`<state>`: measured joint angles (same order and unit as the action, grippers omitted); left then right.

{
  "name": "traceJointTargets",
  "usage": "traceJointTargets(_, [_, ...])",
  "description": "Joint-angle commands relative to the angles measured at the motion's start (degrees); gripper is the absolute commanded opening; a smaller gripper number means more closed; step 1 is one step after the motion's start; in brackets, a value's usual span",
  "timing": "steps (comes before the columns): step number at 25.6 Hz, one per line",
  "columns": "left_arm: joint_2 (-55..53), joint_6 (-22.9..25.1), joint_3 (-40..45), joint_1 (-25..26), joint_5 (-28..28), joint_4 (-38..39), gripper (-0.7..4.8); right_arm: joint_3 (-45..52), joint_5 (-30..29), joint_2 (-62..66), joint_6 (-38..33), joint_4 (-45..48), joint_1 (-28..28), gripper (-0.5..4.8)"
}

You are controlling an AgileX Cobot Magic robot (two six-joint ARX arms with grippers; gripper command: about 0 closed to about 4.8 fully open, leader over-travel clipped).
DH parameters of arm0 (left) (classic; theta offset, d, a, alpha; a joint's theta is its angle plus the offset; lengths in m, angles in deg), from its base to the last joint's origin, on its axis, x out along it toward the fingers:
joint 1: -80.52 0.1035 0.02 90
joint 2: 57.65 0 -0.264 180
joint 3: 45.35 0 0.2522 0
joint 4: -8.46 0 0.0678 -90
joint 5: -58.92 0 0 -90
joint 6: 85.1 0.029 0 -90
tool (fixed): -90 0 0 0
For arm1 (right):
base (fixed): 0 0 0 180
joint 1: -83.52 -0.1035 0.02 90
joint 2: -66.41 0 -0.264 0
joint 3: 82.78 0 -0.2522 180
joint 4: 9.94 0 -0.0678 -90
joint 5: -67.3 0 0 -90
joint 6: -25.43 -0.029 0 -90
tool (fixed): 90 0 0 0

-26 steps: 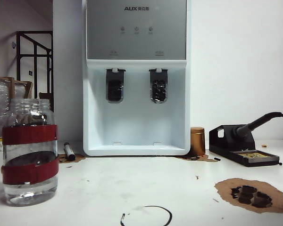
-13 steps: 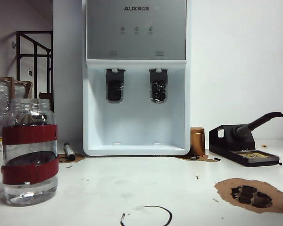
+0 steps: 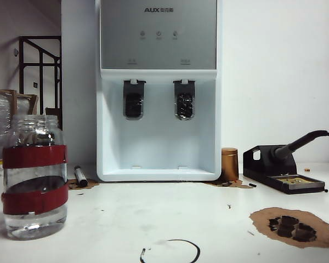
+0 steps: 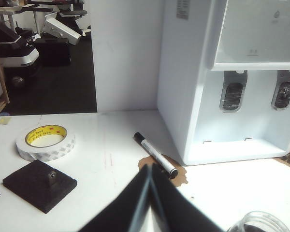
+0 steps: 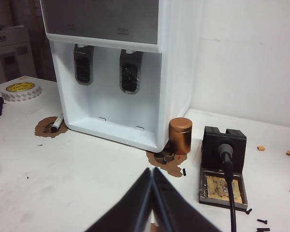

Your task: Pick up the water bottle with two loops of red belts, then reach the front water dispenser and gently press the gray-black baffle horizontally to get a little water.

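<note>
a marker (image 4: 155,155), a copper-coloured canister (image 3: 229,164) and a soldering iron stand (image 3: 282,174) sit near the water dispenser (image 3: 158,90), none of them in front of its bay. the water bottle (image 3: 34,176) stands on the table well left of the dispenser, untouched. the left gripper (image 4: 150,175) and right gripper (image 5: 152,178) both hang clenched and empty short of the dispenser. both wrist views show a tape roll (image 4: 46,141) and a black pad (image 4: 39,185); the exterior view shows neither gripper.

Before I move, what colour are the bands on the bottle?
Red, two broad bands around the clear water bottle; best seen in the exterior view.
</note>
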<state>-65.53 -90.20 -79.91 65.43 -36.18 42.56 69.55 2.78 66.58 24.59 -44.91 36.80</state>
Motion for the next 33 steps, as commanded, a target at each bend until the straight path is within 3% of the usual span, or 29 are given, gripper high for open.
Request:
traceJointTargets(1, [0.04,-0.04,-0.28,0.07,0.17,-0.42,-0.04,-0.15,0.04,0.00,0.24,0.59,0.07,-0.01])
traceJointTargets(17, [0.04,-0.04,-0.28,0.07,0.17,-0.42,-0.04,-0.15,0.04,0.00,0.24,0.61,0.81,-0.01])
traceJointTargets(25, [0.04,-0.04,-0.28,0.07,0.17,-0.39,-0.04,-0.15,0.04,0.00,0.24,0.61,7.50,-0.01])
traceJointTargets(27, [0.04,-0.04,-0.28,0.07,0.15,-0.35,-0.04,-0.15,0.04,0.00,0.24,0.09,11.63,-0.01])
traceJointTargets(30, [0.04,-0.04,-0.28,0.07,0.17,-0.20,-0.04,-0.15,0.04,0.00,0.26,-3.72,19.39,-0.01])
traceJointTargets(33, [0.04,-0.04,-0.28,0.07,0.15,-0.17,-0.04,-0.15,0.07,-0.02,0.26,-10.80,22.08,-0.01])
